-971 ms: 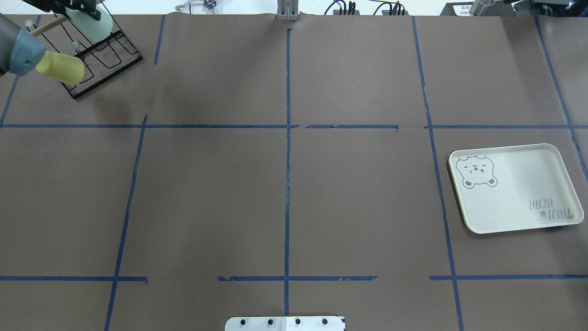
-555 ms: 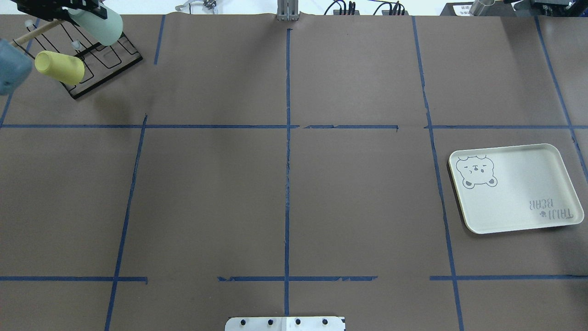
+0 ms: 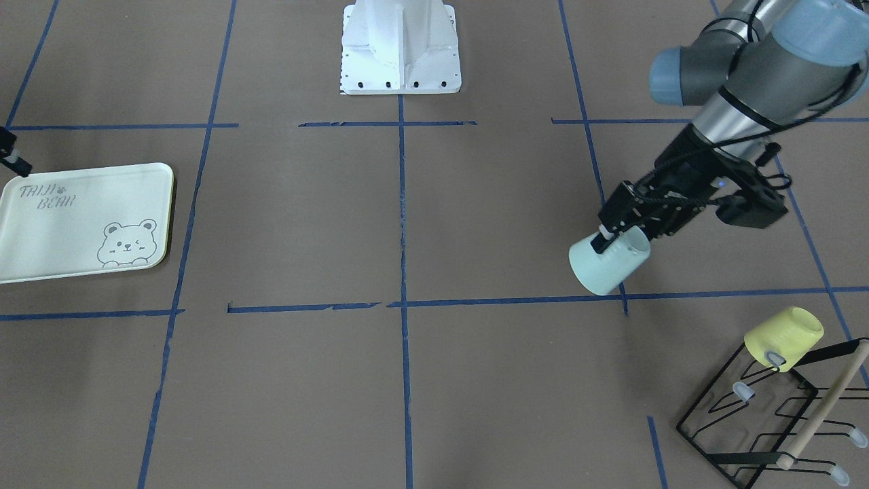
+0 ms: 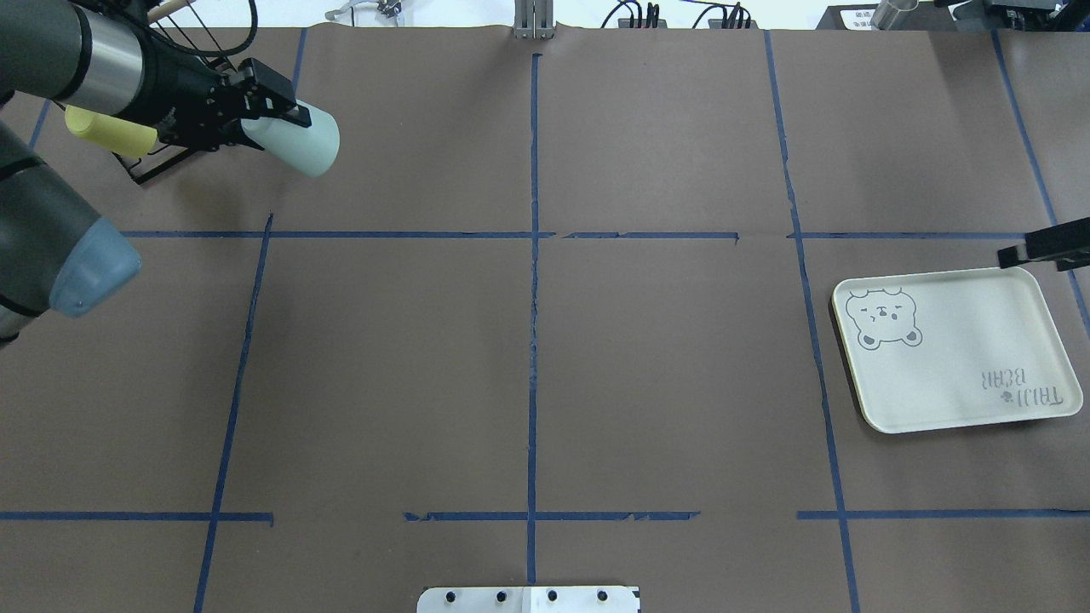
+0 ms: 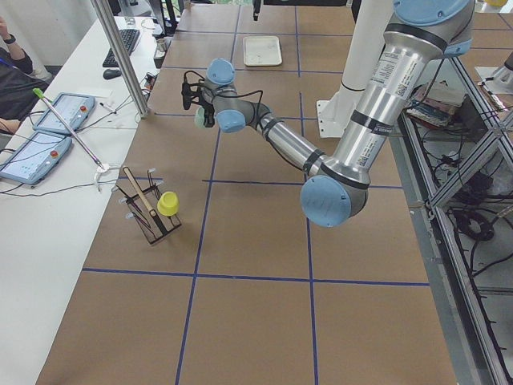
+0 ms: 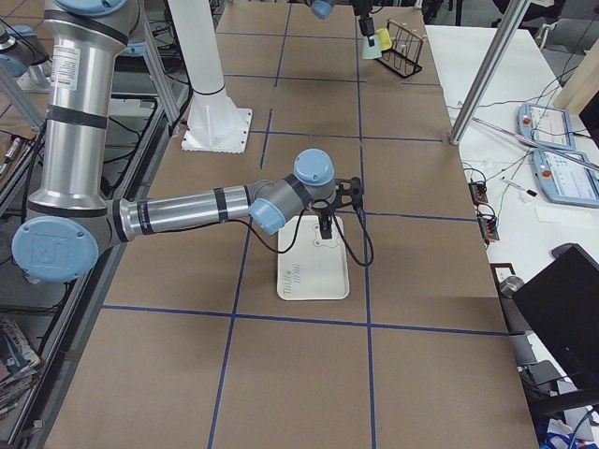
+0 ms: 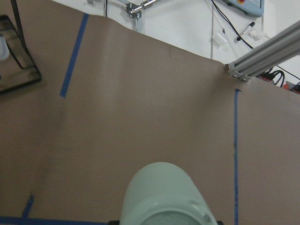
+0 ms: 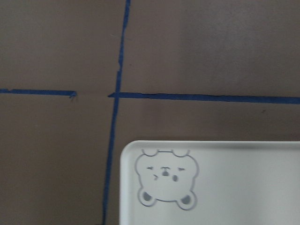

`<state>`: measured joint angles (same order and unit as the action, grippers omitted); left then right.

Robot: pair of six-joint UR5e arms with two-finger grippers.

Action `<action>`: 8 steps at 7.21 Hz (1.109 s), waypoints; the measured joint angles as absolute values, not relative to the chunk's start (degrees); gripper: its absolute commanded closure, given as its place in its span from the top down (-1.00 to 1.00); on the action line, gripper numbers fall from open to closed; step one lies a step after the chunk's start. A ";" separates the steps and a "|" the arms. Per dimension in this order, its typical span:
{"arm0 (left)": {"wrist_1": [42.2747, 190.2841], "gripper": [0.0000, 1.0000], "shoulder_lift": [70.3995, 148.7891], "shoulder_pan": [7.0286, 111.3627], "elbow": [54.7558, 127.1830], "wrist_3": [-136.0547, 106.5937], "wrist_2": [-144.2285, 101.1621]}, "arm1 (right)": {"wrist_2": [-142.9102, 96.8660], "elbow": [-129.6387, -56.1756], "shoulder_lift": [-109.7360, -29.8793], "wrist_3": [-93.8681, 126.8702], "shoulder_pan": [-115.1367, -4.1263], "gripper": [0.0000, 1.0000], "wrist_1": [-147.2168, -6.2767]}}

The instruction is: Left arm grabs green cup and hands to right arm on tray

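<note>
My left gripper [image 4: 274,117] is shut on the pale mint-green cup [image 4: 300,146] and holds it on its side above the table, just right of the rack. The hold also shows in the front view, gripper [image 3: 609,239] on cup [image 3: 606,267]. The cup [image 7: 164,199] fills the bottom of the left wrist view. The cream tray [image 4: 954,349] with the bear drawing lies flat at the right and holds nothing. My right gripper [image 4: 1044,249] hovers over the tray's far right corner, only partly in view; it is open. The right wrist view looks down on the tray [image 8: 234,187].
A black wire rack [image 3: 767,414] with a wooden dowel stands at the far left corner, with a yellow cup [image 3: 784,336] hung on one prong; the yellow cup [image 4: 106,132] is partly behind my left arm. The robot's white base [image 3: 400,47] stands at the near edge.
My left arm has carried the green cup off the rack and to the right, away from the corner. My right gripper has come into view at the tray's far edge.
</note>
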<state>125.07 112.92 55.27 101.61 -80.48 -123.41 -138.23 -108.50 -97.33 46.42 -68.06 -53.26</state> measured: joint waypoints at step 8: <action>162.59 -0.30 110.66 35.74 104.72 -112.93 -112.97 | -107.05 -107.87 -83.94 103.14 -35.07 1.00 3.55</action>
<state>162.59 110.66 35.74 104.72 -112.93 -112.97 -107.05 -107.87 -83.94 103.14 -35.07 3.55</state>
